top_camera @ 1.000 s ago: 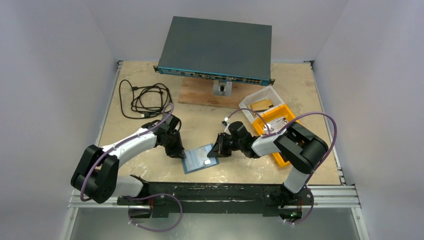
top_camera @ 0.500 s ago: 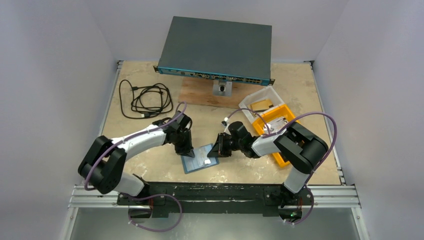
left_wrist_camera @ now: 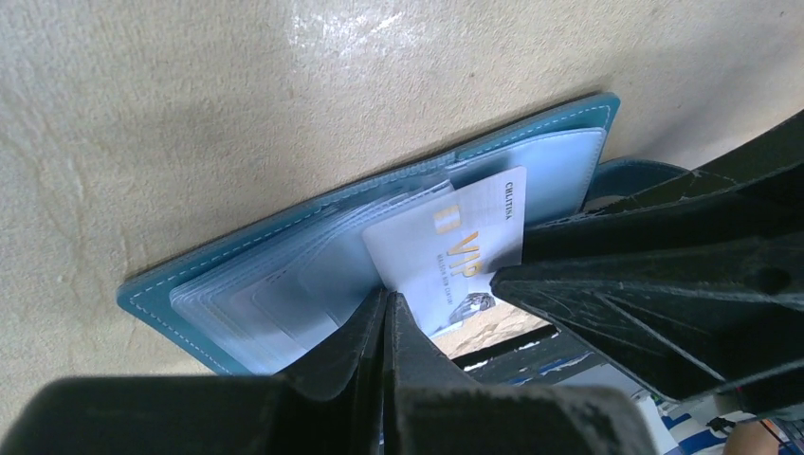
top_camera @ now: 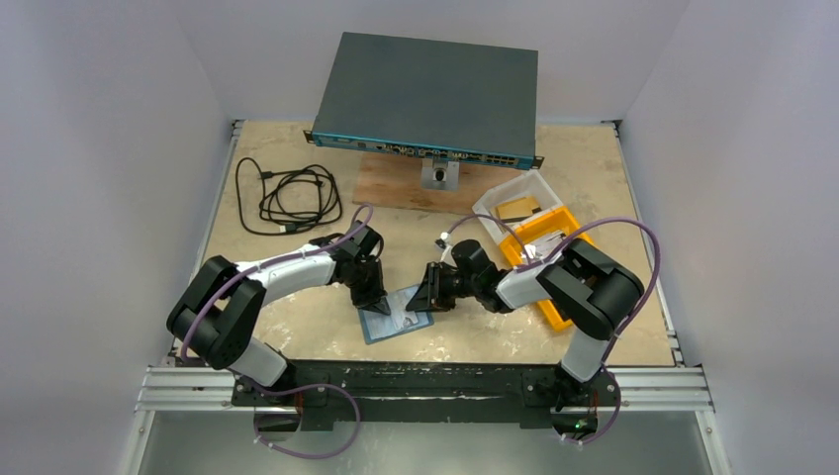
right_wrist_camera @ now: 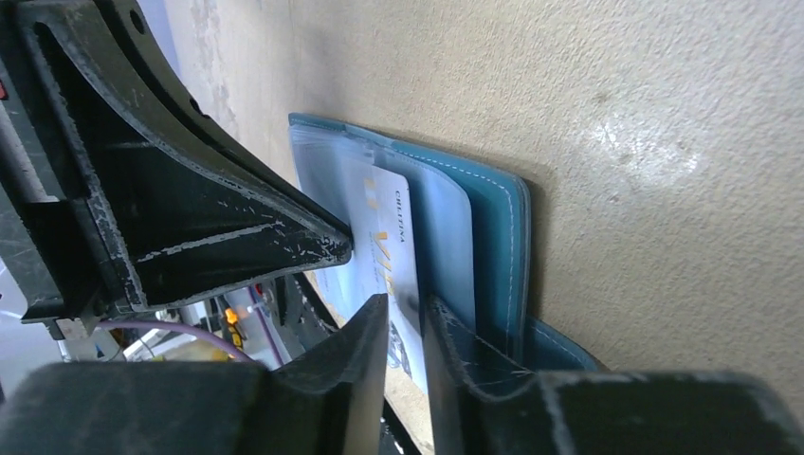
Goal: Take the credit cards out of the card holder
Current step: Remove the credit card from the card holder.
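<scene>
Top external view has the teal-blue folding card holder (top_camera: 396,319) lying open and flat on the beige tabletop (top_camera: 445,218) near 6 o'clock, its long axis running roughly 8 to 2 o'clock. The closed left end effector (left_wrist_camera: 386,296) presses on its clear pockets, while the right end effector (right_wrist_camera: 406,308) stands slightly parted astride a pale glossy VIP credit card (left_wrist_camera: 446,242). That card lies with its long edge toward the right end effector, so extraction looks in hand; next comes a firm pinch and a straight pull.
</scene>
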